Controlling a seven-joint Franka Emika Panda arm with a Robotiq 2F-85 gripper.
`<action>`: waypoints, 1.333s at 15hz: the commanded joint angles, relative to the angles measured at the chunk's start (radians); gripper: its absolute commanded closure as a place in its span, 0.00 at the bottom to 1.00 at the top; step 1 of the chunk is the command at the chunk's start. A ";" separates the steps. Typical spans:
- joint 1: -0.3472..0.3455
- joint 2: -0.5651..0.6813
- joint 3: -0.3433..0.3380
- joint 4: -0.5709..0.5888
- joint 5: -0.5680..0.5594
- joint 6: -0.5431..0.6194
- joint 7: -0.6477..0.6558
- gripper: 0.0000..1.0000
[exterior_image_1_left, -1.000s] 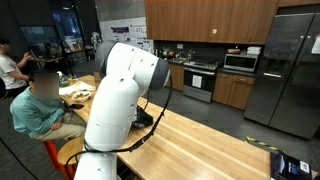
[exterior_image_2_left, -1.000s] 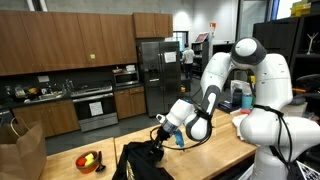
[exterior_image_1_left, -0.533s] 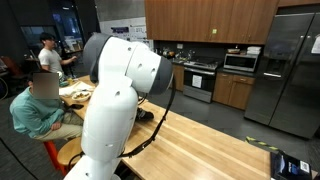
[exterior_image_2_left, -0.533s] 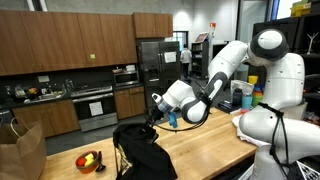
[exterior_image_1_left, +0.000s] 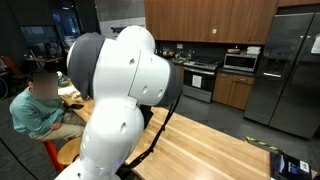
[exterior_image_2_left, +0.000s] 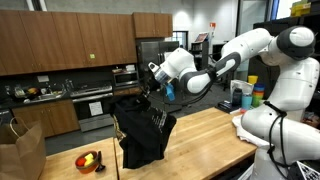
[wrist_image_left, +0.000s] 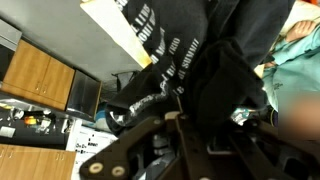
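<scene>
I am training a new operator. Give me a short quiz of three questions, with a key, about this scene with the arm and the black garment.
1. True or false: the black garment lies flat on the wooden table.
2. What does the tool grip? A. a cup B. the black garment C. a book
3. In the wrist view, what colour is the print on the garment?
Key: 1 false, it hangs from the tool; 2 B; 3 white.
</scene>
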 joint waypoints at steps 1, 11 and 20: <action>-0.005 0.054 0.081 0.049 0.002 -0.092 -0.002 0.96; -0.092 0.083 0.081 0.080 -0.050 -0.172 -0.005 0.96; -0.179 0.109 0.119 0.132 -0.148 -0.245 0.021 0.85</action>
